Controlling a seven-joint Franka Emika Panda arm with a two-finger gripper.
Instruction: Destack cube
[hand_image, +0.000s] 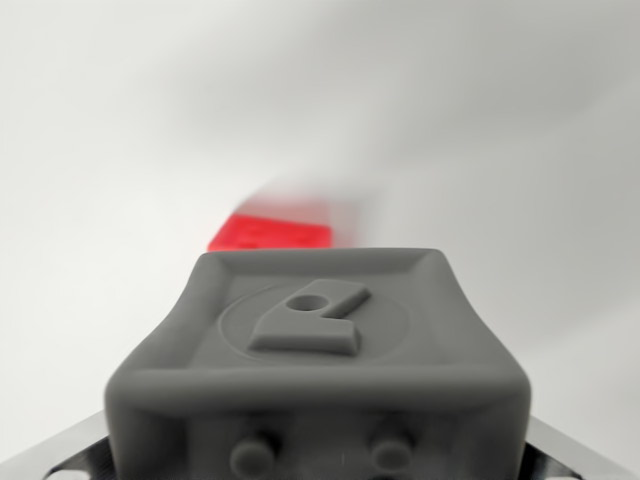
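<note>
A plain white surface (120, 150) fills the background, blurred and featureless.

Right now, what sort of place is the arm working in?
Probably a bare lab or test bench: a plain white surface, one blurred red block, and a grey cube held in the claw, filling the wrist view.

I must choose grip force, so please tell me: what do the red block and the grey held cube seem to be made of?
Red block: probably plastic, bright uniform red with a studded-looking top; motion blur leaves this uncertain.
Grey held cube: looks like moulded rubber or matte plastic, with soft rounded edges, no glare and a raised emblem.
</note>
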